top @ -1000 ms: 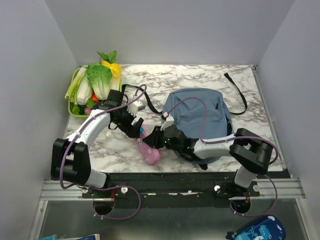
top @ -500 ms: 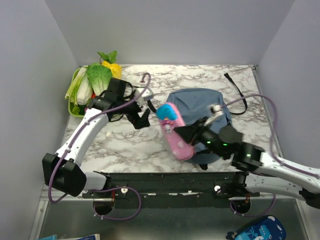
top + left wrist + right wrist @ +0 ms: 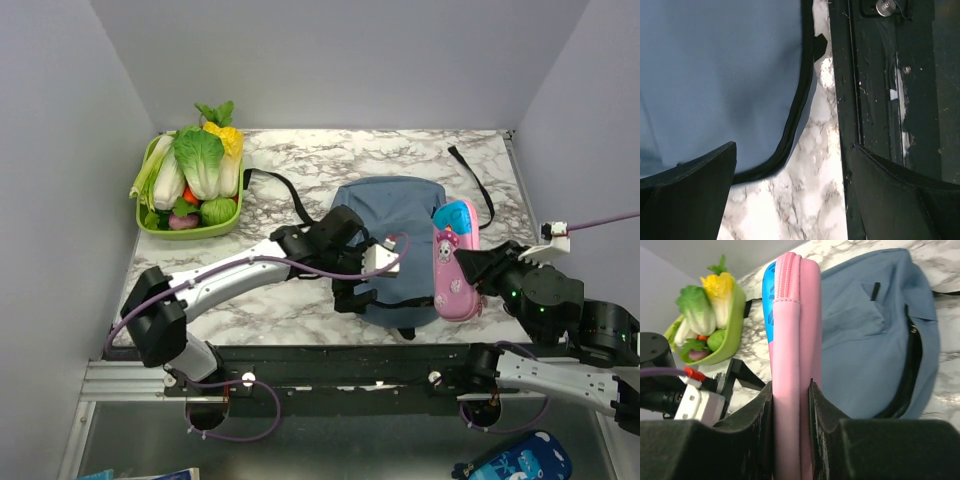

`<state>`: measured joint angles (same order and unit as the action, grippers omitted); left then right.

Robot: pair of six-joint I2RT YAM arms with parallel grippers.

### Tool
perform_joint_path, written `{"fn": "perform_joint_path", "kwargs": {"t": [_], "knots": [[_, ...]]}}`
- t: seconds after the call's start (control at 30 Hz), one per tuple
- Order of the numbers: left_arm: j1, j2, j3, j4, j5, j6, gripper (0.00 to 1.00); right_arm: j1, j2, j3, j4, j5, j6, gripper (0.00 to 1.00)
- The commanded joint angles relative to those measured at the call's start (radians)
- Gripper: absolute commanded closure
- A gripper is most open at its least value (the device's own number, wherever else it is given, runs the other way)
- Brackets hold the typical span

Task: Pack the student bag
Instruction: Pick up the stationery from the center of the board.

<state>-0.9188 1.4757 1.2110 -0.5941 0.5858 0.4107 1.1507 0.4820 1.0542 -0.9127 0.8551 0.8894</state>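
- The student bag [image 3: 390, 215] lies flat in the middle of the counter [image 3: 350, 155]. It is a soft, rounded, dusty-blue fabric bag with a fine weave and a dark piped edge.
- The right wrist view shows a small flat pocket on the bag's face and a dark zip line curving down one side.
- Long black straps [image 3: 475, 185] trail off the bag's far corners across the marble, one toward the right edge and one toward the basket.
- The counter is glossy white stone with grey veins, and a black metal rail [image 3: 330, 352] runs along its near edge.
- The left tool [image 3: 792, 150] stands wide and holds nothing. It hangs over the bag's near edge, with the blue cloth under one finger and the marble and rail under the other.
- The right tool [image 3: 790, 390] is narrowed onto a pencil case [image 3: 790, 315], with both fingers pressed flat to its sides.
- The pencil case is a long, padded pink case with a ribbed zip along its spine and a bright blue end. In the overhead view it sits at the bag's right side, overlapping its edge.
- A green plastic basket [image 3: 200, 232] of leafy toy vegetables sits at the far left corner, well apart from the bag.
- Bare marble lies open beyond the bag and to its left. On the right, the strap and the counter edge are close.
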Motion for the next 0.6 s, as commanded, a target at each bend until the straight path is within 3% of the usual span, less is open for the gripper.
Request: {"fn": "perform_joint_path", "kwargs": {"t": [0.0,0.37,0.57], "knots": [[-0.084,0.084,0.065,0.096,-0.104,0.030,0.01,0.001,-0.009,0.061,-0.155,0.107,0.036,0.94],[-0.187,0.210,0.101,0.336,-0.288,-0.093,0.01,0.001,-0.010,0.113,-0.264,0.139,0.074,0.95],[-0.250,0.259,0.122,0.364,-0.353,-0.076,0.01,0.001,-0.022,0.124,-0.276,0.144,0.066,0.96]]}}
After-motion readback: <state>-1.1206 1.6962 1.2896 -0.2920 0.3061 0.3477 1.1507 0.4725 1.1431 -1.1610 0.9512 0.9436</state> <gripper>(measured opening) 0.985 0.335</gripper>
